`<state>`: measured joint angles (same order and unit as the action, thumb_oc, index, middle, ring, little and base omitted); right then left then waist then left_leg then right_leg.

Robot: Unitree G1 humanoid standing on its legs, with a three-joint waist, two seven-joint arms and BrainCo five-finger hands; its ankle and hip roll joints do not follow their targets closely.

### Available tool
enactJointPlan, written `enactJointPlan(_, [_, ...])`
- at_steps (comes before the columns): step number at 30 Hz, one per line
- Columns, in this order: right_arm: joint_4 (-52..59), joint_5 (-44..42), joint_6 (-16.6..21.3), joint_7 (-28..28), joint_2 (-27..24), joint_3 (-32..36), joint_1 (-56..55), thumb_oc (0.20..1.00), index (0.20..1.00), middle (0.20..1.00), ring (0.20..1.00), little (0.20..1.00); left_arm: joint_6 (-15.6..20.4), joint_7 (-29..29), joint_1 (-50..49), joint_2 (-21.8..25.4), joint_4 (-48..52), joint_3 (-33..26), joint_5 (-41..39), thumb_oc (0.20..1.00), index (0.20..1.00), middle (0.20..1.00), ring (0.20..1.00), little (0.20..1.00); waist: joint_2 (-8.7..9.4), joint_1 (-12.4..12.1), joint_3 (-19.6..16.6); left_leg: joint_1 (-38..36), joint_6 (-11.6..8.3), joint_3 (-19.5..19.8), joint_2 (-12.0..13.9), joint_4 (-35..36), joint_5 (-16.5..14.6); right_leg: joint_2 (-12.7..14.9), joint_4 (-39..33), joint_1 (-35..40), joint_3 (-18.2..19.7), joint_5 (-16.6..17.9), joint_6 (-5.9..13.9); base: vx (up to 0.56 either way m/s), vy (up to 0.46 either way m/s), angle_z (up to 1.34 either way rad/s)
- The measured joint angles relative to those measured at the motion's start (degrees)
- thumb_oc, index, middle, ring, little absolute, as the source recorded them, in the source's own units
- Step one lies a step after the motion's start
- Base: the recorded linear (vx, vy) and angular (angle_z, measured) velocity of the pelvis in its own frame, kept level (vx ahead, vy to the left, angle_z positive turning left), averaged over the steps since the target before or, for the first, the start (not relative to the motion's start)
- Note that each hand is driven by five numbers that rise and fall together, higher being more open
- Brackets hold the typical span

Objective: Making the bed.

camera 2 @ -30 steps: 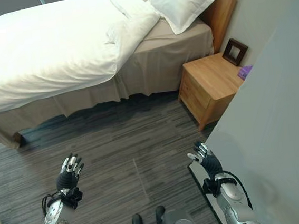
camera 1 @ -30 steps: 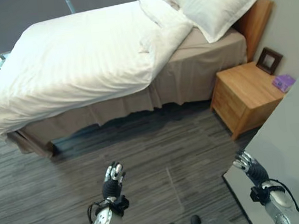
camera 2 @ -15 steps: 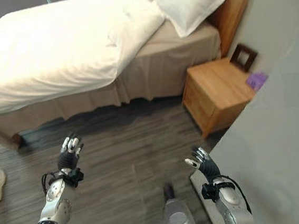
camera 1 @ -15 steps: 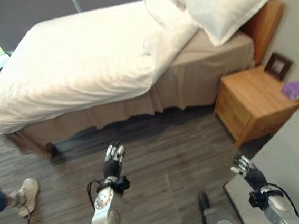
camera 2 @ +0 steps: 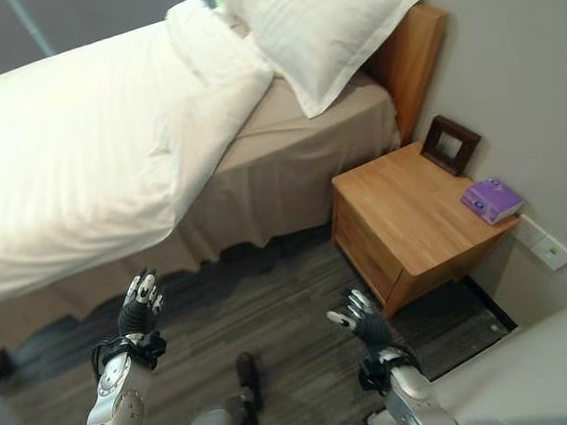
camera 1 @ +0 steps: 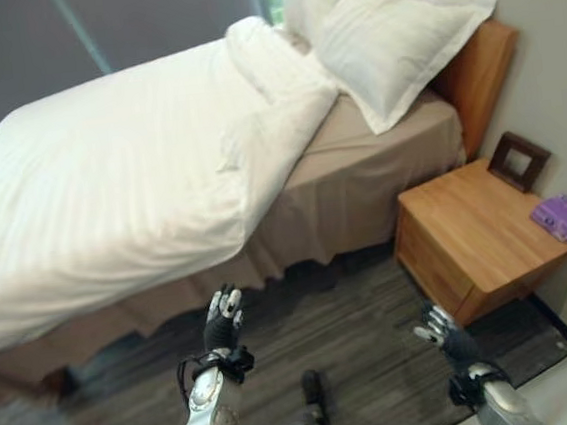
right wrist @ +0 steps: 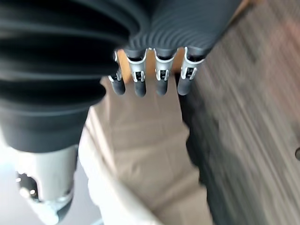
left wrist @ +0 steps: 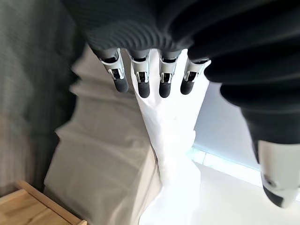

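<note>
We judge the bed (camera 1: 379, 163) not yet made: the white duvet (camera 1: 119, 178) lies folded back, away from the pillows (camera 1: 387, 37). Our left robot hand (camera 1: 221, 327) and right robot hand (camera 1: 437, 326) hang over the floor, fingers straight, holding nothing.

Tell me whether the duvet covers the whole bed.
No. The white duvet is bunched back near the pillows, leaving the beige sheet bare there.
</note>
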<state>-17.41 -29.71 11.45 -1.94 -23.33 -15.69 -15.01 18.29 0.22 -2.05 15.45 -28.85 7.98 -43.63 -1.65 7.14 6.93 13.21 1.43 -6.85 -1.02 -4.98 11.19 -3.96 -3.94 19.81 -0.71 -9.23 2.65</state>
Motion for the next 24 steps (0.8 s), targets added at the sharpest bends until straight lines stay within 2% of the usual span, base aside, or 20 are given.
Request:
enactJointPlan(1, [-2.49,-0.08,-0.32,-0.07,0.53,1.84,-0.48,1.0,1.0,1.0,1.0,1.0,0.0,-0.6,-1.69,0.65,-1.36,-0.16,0.02,1.0,1.0,1.0,1.0,1.0,0.85,0.85,-2.47,-2.99,3.21,-1.07,-0.48,0.45,-2.64,0.21,3.49,0.8,1.71,-4.48,-0.59,0.39,0.139,-0.48])
enactJointPlan(2, [-2.55,-0.1,-0.37,0.0,0.74,3.04,-1.09,1.0,1.0,1.0,1.0,1.0,-0.05,-0.46,-1.43,0.64,-1.34,-0.72,0.0,1.0,1.0,1.0,1.0,1.0,2.33,0.47,-2.86,-4.35,3.66,-0.86,-1.21,1.84,-3.05,1.69,6.53,-0.46,2.27,-6.19,-0.53,0.36,0.168,-0.29])
enactJointPlan(3, [-2.02,-0.07,-0.47,-0.32,0.99,3.83,-1.27,1.0,1.0,1.0,1.0,1.0,-0.06,-0.51,-1.94,1.15,-0.88,-0.82,0.03,1.0,1.0,1.0,1.0,1.0,4.09,0.73,-3.19,-5.3,3.61,-1.83,-2.02,3.05,-3.73,2.9,7.31,-0.73,2.8,-6.29,-0.54,0.17,0.109,-0.28])
enactJointPlan(4, [-1.35,-0.08,-0.19,-0.52,0.92,4.57,-1.08,1.0,1.0,1.0,1.0,1.0,-0.21,-0.36,-2.19,1.3,-1.19,-1.47,0.04,1.0,1.0,1.0,1.0,1.0,5.84,0.6,-3.53,-6.99,3.79,-2.37,-3.3,5.74,-3.3,4.33,10.95,-2.4,3.72,-7.5,0.54,0.23,0.168,-0.29])
enactJointPlan(6, [-1.14,-0.08,-0.29,-0.64,1.02,4.87,0.15,1.0,1.0,1.0,1.0,1.0,-0.26,-0.19,-2.11,1.54,-1.18,-1.79,0.05,1.0,1.0,1.0,1.0,1.0,5.85,0.19,-3.34,-8.76,3.77,-3.32,-3.44,8.41,-2.46,4.75,18.29,-6.47,4.34,-8.89,2.5,0.16,0.159,-0.41])
enactJointPlan(8, [-0.88,-0.05,-0.41,-1.13,1.56,3.45,2.23,1.0,1.0,1.0,1.0,1.0,-0.25,0.01,-1.27,3.04,-1.06,-1.64,0.49,1.0,1.0,1.0,1.0,1.0,5.1,-0.19,-2.25,-11.21,3.65,-3.97,-3.44,10.3,-3.1,5.08,32.32,-12.79,4.35,-9.39,5.0,0.14,0.163,-0.23])
enactJointPlan(9, [-0.01,-0.01,-0.42,-1.32,1.58,3.14,2.7,1.0,1.0,1.0,1.0,1.0,-0.25,0.02,-0.27,3.57,-0.91,-1.57,1.59,1.0,1.0,1.0,1.0,1.0,4.14,-0.01,-1.49,-11.77,3.44,-3.42,-3.43,10.32,-3.65,5.36,36.82,-16.95,4.39,-9.57,5.32,0.13,0.125,0.07])
enactJointPlan(10, [0.46,-0.01,-0.42,-1.4,1.64,3.03,3.15,1.0,1.0,1.0,1.0,1.0,-0.15,0.13,0.22,3.77,-0.32,-1.63,1.92,1.0,1.0,1.0,1.0,1.0,3.63,0.02,-0.57,-12.3,3.86,-3.39,-3.39,10.44,-4.24,5.88,37.99,-19.47,4.19,-9.75,5.01,0.21,0.076,0.21])
enactJointPlan(12, [0.91,-0.02,-0.44,-2.24,1.56,2.73,4.59,1.0,1.0,1.0,1.0,1.0,-0.13,0.21,-0.06,4.09,1.18,-1.69,2.28,1.0,1.0,1.0,1.0,1.0,1.57,-0.13,1.72,-12.83,3.47,-3.6,-3.07,10.66,-5.7,7.12,33.12,-24.04,3.41,-9.38,4.62,0.17,0.009,0.15])
enactJointPlan(13, [0.73,-0.03,-0.54,-2.23,1.59,2.51,4.9,1.0,1.0,1.0,1.0,1.0,-0.12,0.3,-0.11,3.78,1.14,-1.9,2.27,1.0,1.0,1.0,1.0,1.0,1.33,-0.22,1.81,-12.79,2.77,-3.99,-2.73,10.67,-6.99,7.44,28.62,-25.38,3.26,-8.38,3.47,0.18,-0.007,0.27])
enactJointPlan(14, [0.05,-0.02,-0.75,-2.35,2.26,1.84,4.87,1.0,1.0,1.0,1.0,1.0,-0.09,0.53,-0.44,3.68,1.07,-2.19,2.26,1.0,1.0,1.0,1.0,1.0,1.49,0.56,2.18,-12.92,3.5,-6.8,-2.48,8.9,-8.81,9.2,18.05,-25.95,2.7,-1.14,2.88,0.18,-0.006,0.43])
enactJointPlan(15, [0.11,0.0,-0.75,-2.45,2.0,1.33,4.71,1.0,1.0,1.0,1.0,1.0,-0.12,0.6,0.04,3.87,0.71,-2.38,2.25,1.0,1.0,1.0,1.0,1.0,1.78,0.68,2.96,-11.96,5.3,-6.75,-1.19,3.37,-9.79,9.43,18.03,-24.98,2.46,2.29,4.6,0.14,-0.022,0.38])
enactJointPlan(16, [-0.81,0.13,-1.11,-2.68,1.67,1.15,4.74,1.0,1.0,1.0,1.0,1.0,-0.17,0.68,0.08,3.35,0.1,-2.74,2.23,1.0,1.0,1.0,1.0,1.0,1.52,0.31,3.18,-12.47,3.6,-5.99,-1.23,3.74,-10.67,8.76,18.51,-24.59,2.81,2.04,4.51,0.06,-0.034,0.48])
enactJointPlan(17, [-0.97,0.31,-1.43,-2.84,0.97,1.26,3.19,1.0,1.0,1.0,1.0,1.0,-0.18,0.69,-0.55,2.84,0.18,-2.66,2.27,1.0,1.0,1.0,1.0,1.0,0.53,0.59,2.2,-12.61,1.66,-3.6,-0.76,5.33,-9.38,7.46,15.39,-22.84,4.82,2.77,4.67,0.1,-0.06,0.48])
enactJointPlan(21, [-1.4,0.28,-1.44,-2.87,0.58,1.73,3.77,1.0,1.0,1.0,1.0,1.0,-0.1,0.75,-0.5,2.27,-0.09,-2.43,2.24,1.0,1.0,1.0,1.0,1.0,1.46,0.43,1.51,-15.66,0.17,-1.82,0.61,10.22,-6.97,5.69,4.87,-16.54,3.31,7.38,1.6,0.09,-0.097,0.27])
enactJointPlan(24, [-1.21,0.35,-1.37,-2.9,-0.3,1.85,4.86,1.0,1.0,1.0,1.0,1.0,-0.12,0.48,-0.98,1.58,-0.07,-1.04,2.09,1.0,1.0,1.0,1.0,1.0,1.66,0.44,0.92,-16.58,0.11,-1.17,1.16,10.23,-6.69,5.08,2.78,-14.35,2.48,7.85,0.92,0.06,-0.035,0.16])
